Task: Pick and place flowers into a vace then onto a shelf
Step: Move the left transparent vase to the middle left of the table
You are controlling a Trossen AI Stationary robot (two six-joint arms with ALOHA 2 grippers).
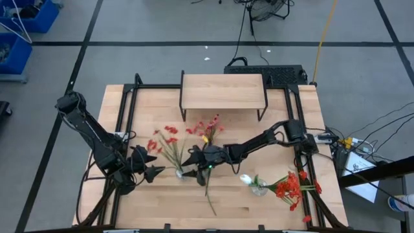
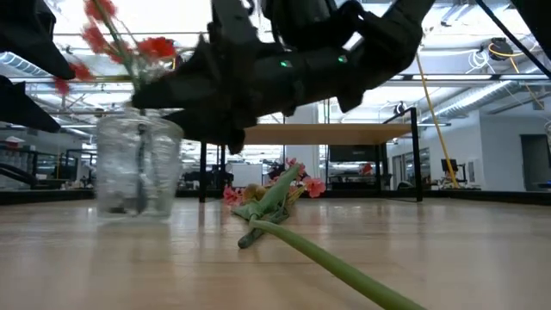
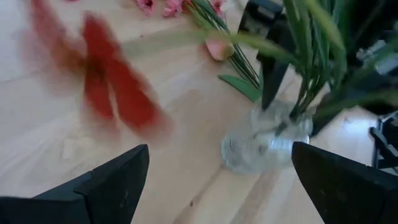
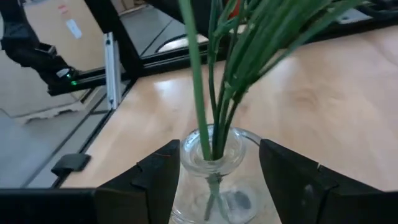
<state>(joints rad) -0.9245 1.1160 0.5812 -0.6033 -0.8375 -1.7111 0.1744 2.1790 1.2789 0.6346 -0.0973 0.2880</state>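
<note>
A clear glass vase [image 1: 179, 173] stands upright on its base on the wooden table and holds green stems with red blossoms [image 1: 165, 136]. My right gripper [image 1: 187, 165] is open. In the right wrist view its fingers stand on either side of the vase's neck [image 4: 219, 155]. My left gripper [image 1: 158, 163] is open just left of the vase, and its wrist view shows the vase [image 3: 266, 144] ahead of it. A pink-blossomed stem [image 1: 208, 175] lies flat on the table under the right arm. The shelf [image 1: 223, 90] stands at the far edge. My right gripper comes level from the table's right, with one finger [image 4: 160, 180] on each side of the vase's rim. I cannot tell whether either finger touches the glass. The vase stays upright on the table.
A second small vase [image 1: 259, 188] with a white bud stands near the right front, with red flowers [image 1: 291, 188] in it leaning out to the right. The black frame rails [image 1: 123, 116] run along both sides of the table. Bare tabletop lies in front of the shelf.
</note>
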